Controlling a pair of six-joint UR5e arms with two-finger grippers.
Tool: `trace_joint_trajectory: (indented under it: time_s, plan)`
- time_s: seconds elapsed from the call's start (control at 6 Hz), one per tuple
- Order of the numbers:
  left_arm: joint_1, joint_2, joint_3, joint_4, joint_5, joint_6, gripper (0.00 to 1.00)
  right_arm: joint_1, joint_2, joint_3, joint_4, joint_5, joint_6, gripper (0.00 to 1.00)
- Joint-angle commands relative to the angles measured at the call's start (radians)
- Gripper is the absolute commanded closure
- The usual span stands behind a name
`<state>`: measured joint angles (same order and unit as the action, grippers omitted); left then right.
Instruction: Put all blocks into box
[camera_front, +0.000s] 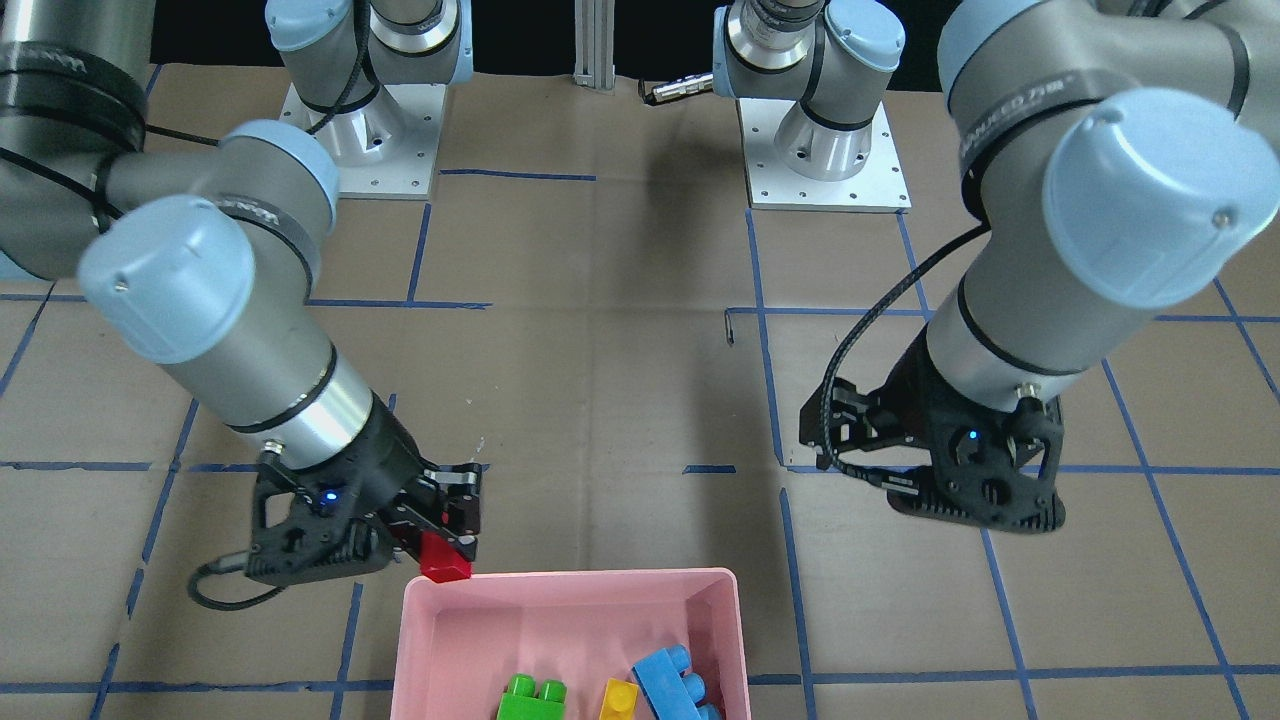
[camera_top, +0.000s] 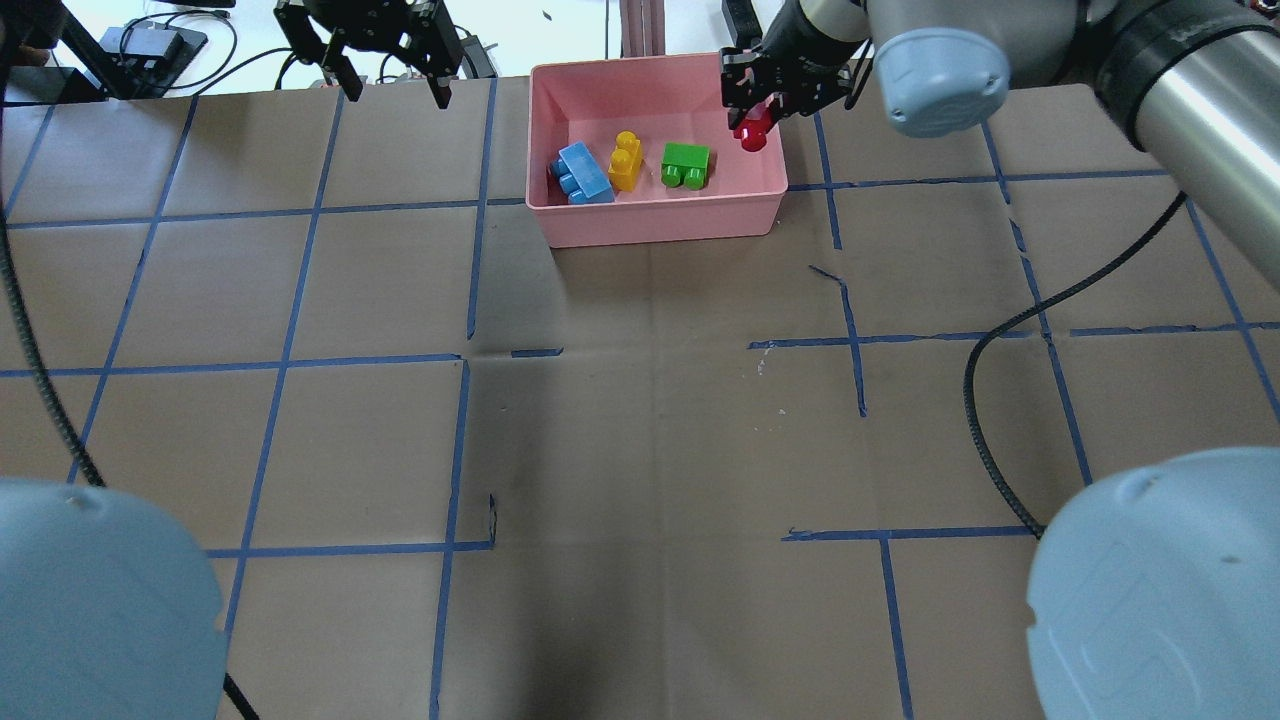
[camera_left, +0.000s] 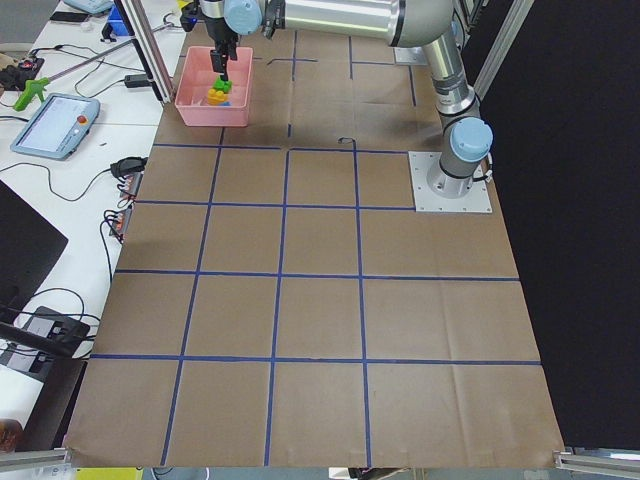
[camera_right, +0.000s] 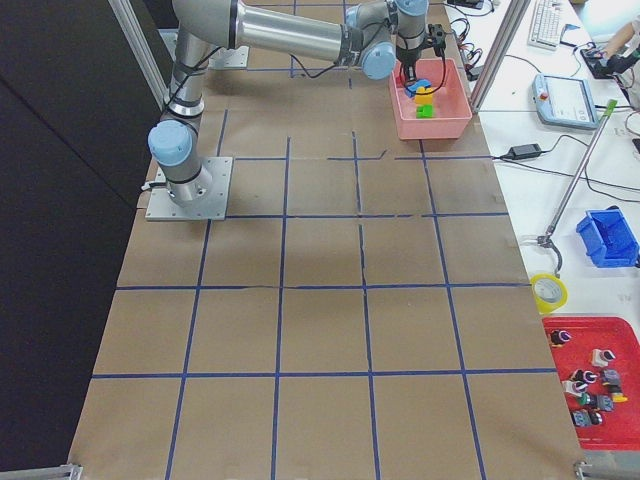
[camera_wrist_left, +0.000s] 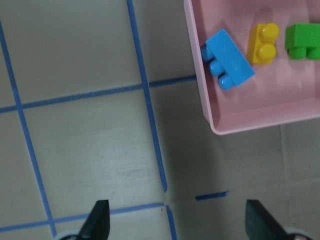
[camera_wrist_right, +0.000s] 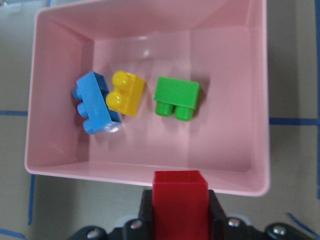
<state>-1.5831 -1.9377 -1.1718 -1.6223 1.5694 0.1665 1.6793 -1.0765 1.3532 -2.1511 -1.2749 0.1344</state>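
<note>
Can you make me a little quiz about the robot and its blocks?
1. How many blocks lie in the box?
2. True or false: the left pincer holds a block.
3. Fill the gap: the right pincer holds the ___ block.

Key
1. Three: blue, yellow, green.
2. False. It is open and empty, over the table beside the box.
3. red, held over the box's rim.
</note>
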Motion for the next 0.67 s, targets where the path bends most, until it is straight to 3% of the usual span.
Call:
trace_joint_trajectory:
  time_s: [0.0, 0.17, 0.33, 0.5]
  plan:
    - [0.008, 0.257, -0.324, 0.123, 0.003, 0.001, 0.01, 0.066, 0.149, -0.146, -0.101, 0.005, 0.085, 0.88]
    - [0.006, 0.338, -0.400, 0.133, 0.003, -0.001, 0.01, 0.072, 0.192, -0.195, -0.096, 0.005, 0.083, 0.88]
    - [0.003, 0.362, -0.391, 0.121, -0.002, 0.004, 0.01, 0.074, 0.208, -0.200, -0.117, 0.005, 0.077, 0.60]
    - [0.006, 0.359, -0.379, 0.119, -0.005, 0.011, 0.01, 0.074, 0.214, -0.198, -0.233, -0.013, 0.076, 0.01]
